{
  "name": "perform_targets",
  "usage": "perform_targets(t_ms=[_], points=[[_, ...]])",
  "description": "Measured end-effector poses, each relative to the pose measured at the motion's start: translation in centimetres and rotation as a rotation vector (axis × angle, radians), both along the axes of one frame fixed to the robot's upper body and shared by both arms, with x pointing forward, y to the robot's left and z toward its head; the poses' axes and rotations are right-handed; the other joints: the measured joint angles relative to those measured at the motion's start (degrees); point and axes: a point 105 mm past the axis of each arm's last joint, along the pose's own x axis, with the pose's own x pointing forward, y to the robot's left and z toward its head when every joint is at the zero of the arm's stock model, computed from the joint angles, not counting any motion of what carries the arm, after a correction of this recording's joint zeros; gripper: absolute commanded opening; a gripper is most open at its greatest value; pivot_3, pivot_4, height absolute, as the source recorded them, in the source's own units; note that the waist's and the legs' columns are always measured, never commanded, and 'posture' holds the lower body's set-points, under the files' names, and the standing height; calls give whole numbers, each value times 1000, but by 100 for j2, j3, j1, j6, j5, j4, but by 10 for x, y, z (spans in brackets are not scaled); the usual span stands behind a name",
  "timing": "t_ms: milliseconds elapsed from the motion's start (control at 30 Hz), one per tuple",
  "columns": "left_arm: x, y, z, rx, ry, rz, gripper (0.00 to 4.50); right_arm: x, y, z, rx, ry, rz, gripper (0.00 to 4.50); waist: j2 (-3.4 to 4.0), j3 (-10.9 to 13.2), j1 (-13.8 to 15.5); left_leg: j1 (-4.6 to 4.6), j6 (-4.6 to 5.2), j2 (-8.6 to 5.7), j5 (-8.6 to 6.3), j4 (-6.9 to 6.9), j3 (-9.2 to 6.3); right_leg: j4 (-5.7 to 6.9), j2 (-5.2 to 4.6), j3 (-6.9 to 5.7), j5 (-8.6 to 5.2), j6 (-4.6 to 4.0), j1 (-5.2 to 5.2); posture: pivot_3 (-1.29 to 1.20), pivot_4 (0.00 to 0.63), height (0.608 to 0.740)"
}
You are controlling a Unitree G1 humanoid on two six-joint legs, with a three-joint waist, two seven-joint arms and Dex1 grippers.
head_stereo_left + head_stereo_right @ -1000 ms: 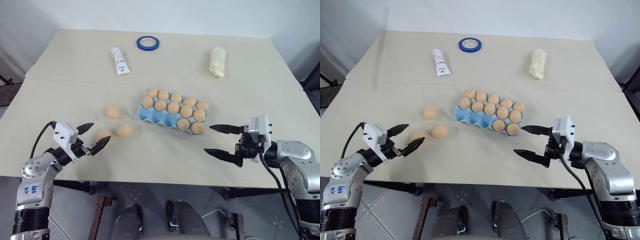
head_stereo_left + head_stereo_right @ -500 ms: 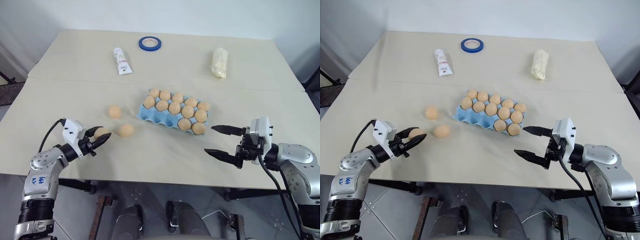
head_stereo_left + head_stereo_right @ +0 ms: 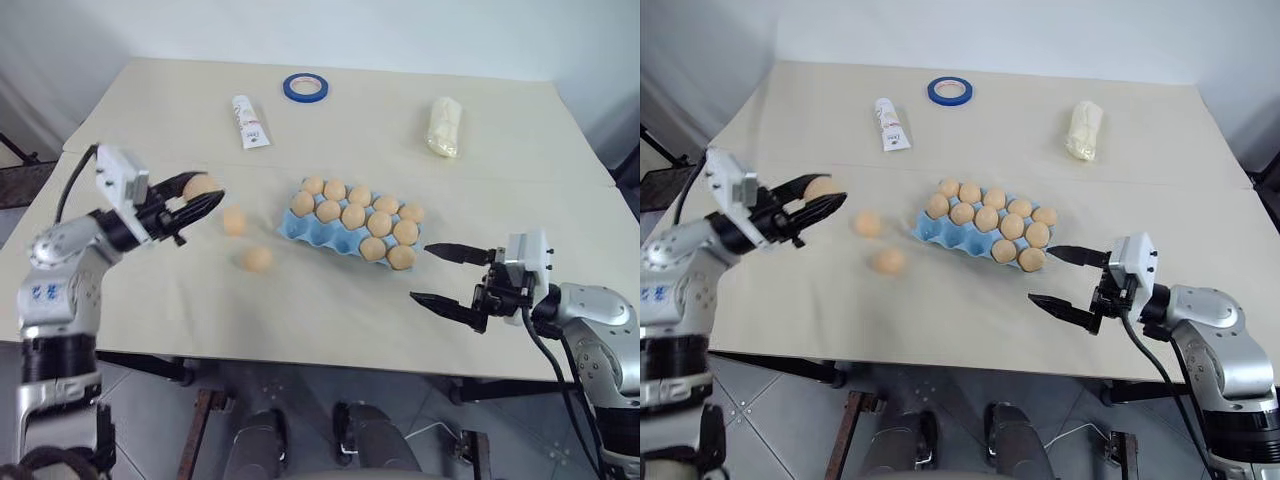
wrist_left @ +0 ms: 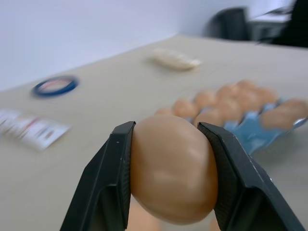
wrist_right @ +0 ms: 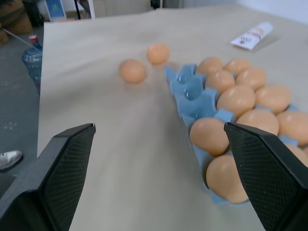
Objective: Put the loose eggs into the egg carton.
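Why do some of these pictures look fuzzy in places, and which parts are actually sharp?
In the left wrist view the held egg and the left end effector are fairly sharp, while the egg carton, blue tape ring and tube behind blur out. In the right wrist view the carton is clear and the near fingers look sharp. The head views are evenly lit, with soft shadows.

tape ring [image 3: 303, 86] | white tube [image 3: 250, 121] | pale packet [image 3: 444, 125] | table [image 3: 150, 110]

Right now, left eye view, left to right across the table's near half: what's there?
left gripper shut on an egg → two loose eggs on the table → egg carton → right gripper, open.
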Motion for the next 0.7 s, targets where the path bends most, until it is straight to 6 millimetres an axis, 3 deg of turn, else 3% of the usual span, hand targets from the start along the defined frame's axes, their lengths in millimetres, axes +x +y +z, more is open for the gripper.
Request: perform_targets(t_ms=[133, 333, 700], points=[[16, -44, 0, -25, 17, -169, 1736, 0, -2, -1, -1, 2, -17, 4500, 0, 0, 3, -8, 2, 0, -2, 21, 2, 4, 3, 3, 4, 8, 0, 0, 150, 740], [30, -99, -21, -7, 83, -336, 1736, -4, -5, -6, -4, 9, -66, 4500, 0, 0, -13, -7, 1, 1, -1, 25, 7, 9, 8, 9, 4, 11, -4, 0, 150, 740], [39, -148, -53, 48, 182, -396, 1736, -16, -9, -13, -5, 16, -148, 4500, -1, 1, -13, -8, -1, 0, -2, 26, 5, 10, 9, 10, 2, 15, -5, 0, 150, 740]])
